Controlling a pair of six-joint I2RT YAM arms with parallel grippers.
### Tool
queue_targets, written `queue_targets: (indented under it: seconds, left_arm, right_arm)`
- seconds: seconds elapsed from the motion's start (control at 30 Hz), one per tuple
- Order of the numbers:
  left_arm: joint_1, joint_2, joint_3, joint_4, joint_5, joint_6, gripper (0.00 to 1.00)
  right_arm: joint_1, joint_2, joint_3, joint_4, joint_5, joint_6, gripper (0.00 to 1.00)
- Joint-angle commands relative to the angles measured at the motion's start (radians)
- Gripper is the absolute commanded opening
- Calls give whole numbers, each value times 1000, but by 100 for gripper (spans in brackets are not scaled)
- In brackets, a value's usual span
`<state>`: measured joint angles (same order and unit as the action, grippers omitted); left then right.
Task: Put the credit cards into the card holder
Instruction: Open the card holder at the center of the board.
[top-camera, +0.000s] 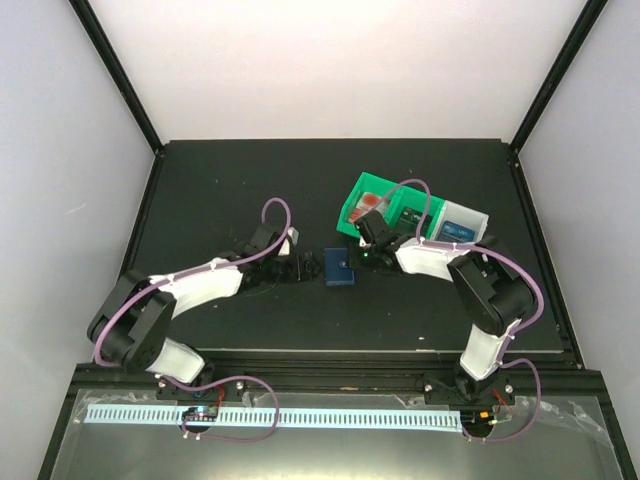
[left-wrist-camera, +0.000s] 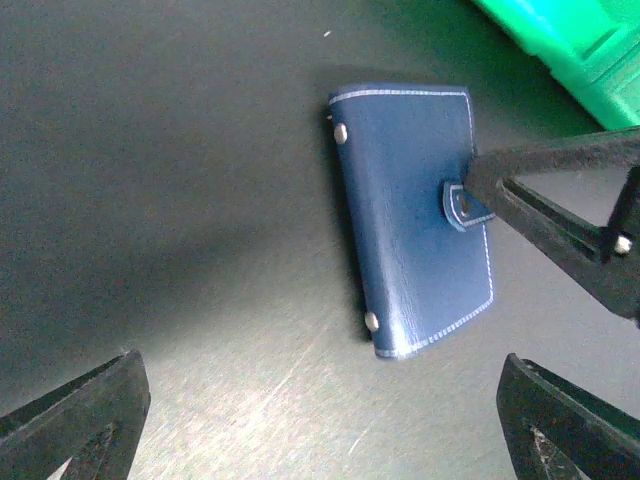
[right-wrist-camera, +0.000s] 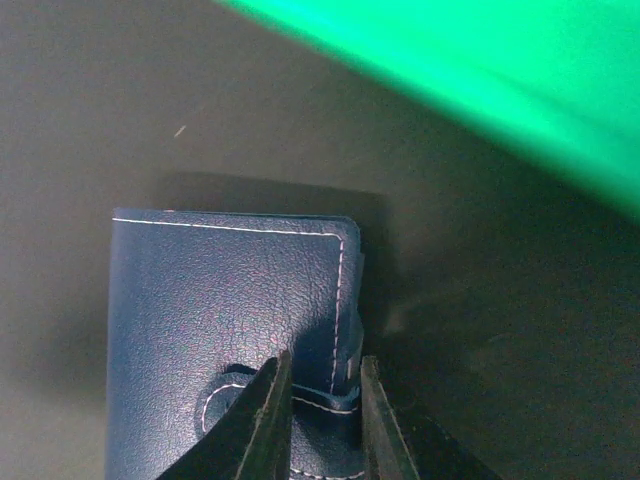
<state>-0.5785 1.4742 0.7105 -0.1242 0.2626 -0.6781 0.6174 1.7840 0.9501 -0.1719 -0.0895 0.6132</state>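
Observation:
The card holder (top-camera: 338, 268) (left-wrist-camera: 415, 215) (right-wrist-camera: 230, 320) lies closed on the dark table, a navy wallet with white stitching and a snap tab. My right gripper (top-camera: 362, 255) (right-wrist-camera: 325, 362) reaches it from the right, jaws narrowed onto the tab (right-wrist-camera: 330, 392) at the wallet's edge. One right finger (left-wrist-camera: 540, 190) shows over the tab in the left wrist view. My left gripper (top-camera: 300, 268) (left-wrist-camera: 320, 375) stands wide open just left of the wallet, holding nothing. Credit cards (top-camera: 372, 203) (top-camera: 458, 228) lie in the two bins behind.
A green bin (top-camera: 360, 185) (left-wrist-camera: 570, 50) (right-wrist-camera: 480, 80) sits just behind the wallet, with a white bin (top-camera: 482, 216) to its right. Black frame posts stand at the table's back corners.

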Motion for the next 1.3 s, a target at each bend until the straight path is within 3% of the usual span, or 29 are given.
queue_targets:
  seconds: [0.0, 0.1, 0.33, 0.6, 0.8, 0.97, 1.1, 1.27]
  left_arm:
    - [-6, -57, -71, -5, -58, -68, 94]
    - [-5, -91, -141, 44, -36, -134, 84]
    - [-6, -153, -303, 233, 43, -331, 68]
    - [-7, -54, -336, 382, 148, -416, 48]
    - [-7, 21, -338, 478, 234, -436, 44]
    - [-6, 50, -354, 713, 350, -498, 45]
    - [-6, 17, -346, 729, 354, -482, 44]
    - [-6, -42, -336, 625, 311, -404, 24]
  right_arm:
    - [56, -4, -65, -8, -178, 19, 22]
    - [79, -23, -109, 70, -260, 111, 23]
    - [112, -34, -94, 60, -247, 171, 26]
    - [113, -16, -138, 131, -316, 182, 25]
    - [114, 5, -121, 140, -372, 161, 25]
    - [113, 44, -83, 164, -507, 143, 26]
    - [112, 38, -51, 134, -507, 124, 27]
    - [111, 37, -26, 73, -432, 102, 28]
